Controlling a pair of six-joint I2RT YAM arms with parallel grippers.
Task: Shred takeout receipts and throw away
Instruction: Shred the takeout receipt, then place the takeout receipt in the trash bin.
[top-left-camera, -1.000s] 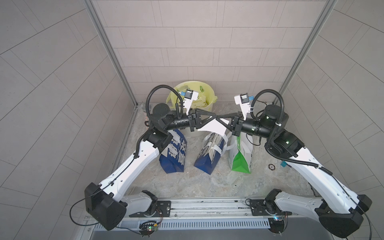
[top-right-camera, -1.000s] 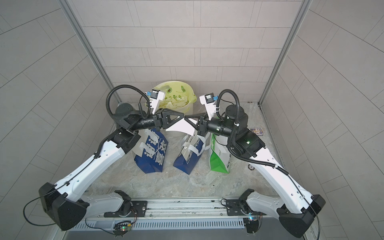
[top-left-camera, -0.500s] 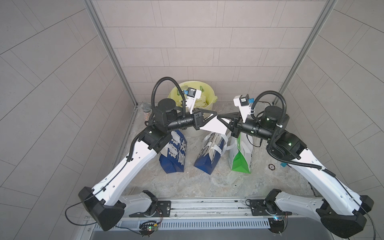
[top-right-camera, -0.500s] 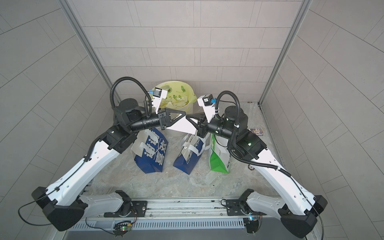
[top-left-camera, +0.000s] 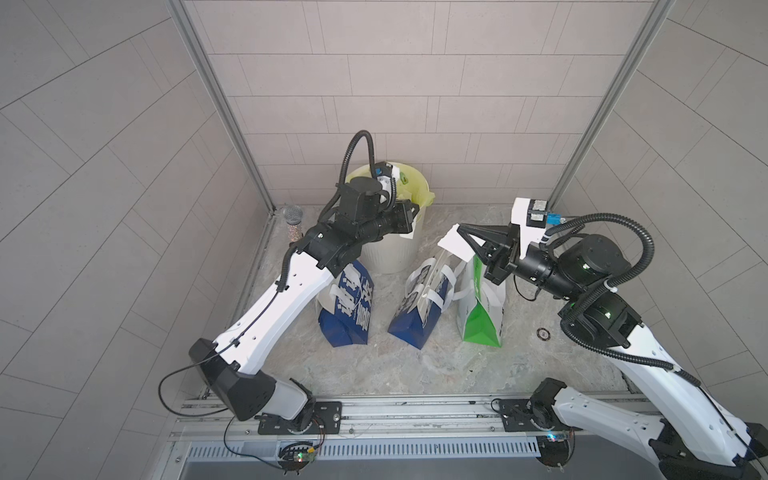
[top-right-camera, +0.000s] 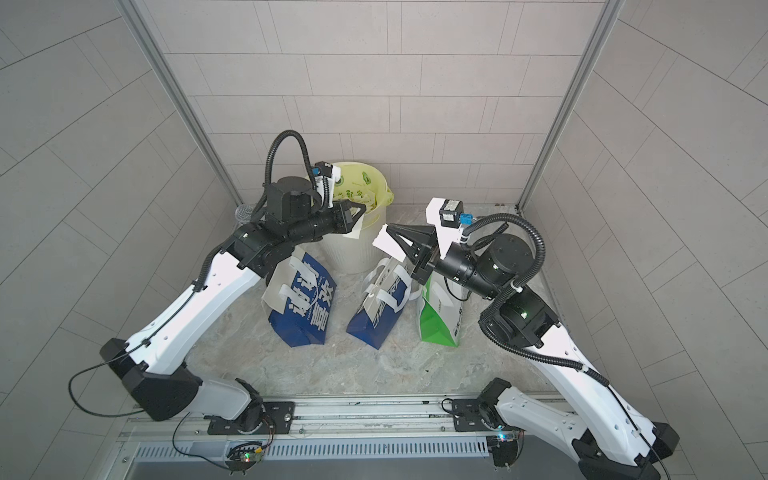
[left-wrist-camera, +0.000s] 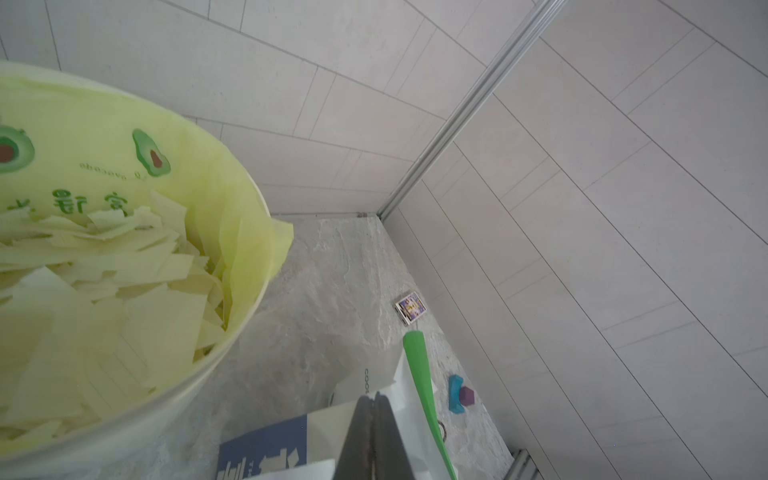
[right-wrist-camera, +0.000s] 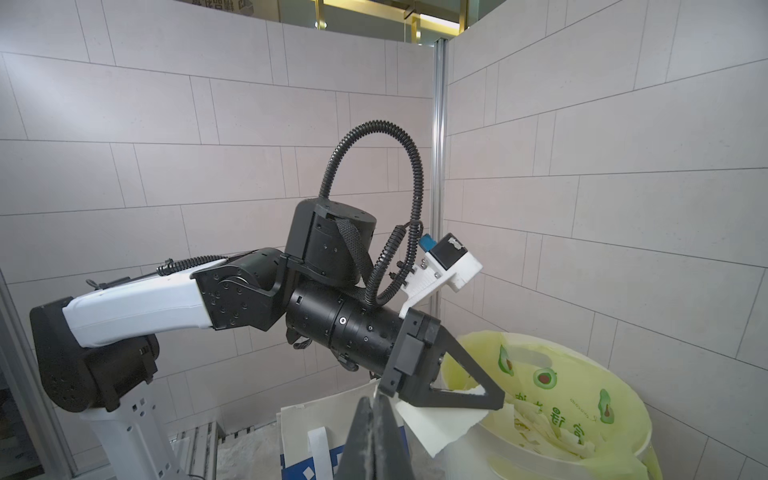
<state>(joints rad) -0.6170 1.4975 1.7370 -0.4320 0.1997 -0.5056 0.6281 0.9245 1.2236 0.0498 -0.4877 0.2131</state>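
The takeout receipt is in two torn white pieces. My left gripper (top-left-camera: 417, 206) is shut on one piece (top-left-camera: 408, 235), which hangs at the near rim of the white bin (top-left-camera: 386, 255) with a yellow-green liner. The right wrist view shows this gripper (right-wrist-camera: 500, 401) and its piece (right-wrist-camera: 446, 428) by the rim. Inside the bin (left-wrist-camera: 249, 199) lie several paper shreds (left-wrist-camera: 137, 266). My right gripper (top-left-camera: 460, 226) is shut on the other piece (top-left-camera: 455, 247), held in the air above the middle blue bag (top-left-camera: 419, 307). Both top views show the two pieces (top-right-camera: 354, 235) (top-right-camera: 384, 245) apart.
Three takeout bags stand on the stone floor: a blue bag (top-left-camera: 345, 307), the middle blue one and a green-and-white bag (top-left-camera: 482, 307). A mesh-topped jar (top-left-camera: 293, 222) stands in the back left corner. A small card box (left-wrist-camera: 410, 306), blue and purple blocks (left-wrist-camera: 459, 395) and a ring (top-left-camera: 542, 333) lie at the right.
Both grippers held one receipt between them at the centre. It has torn; the left arm swung back to the bin with its piece and the right arm pulled away rightward.
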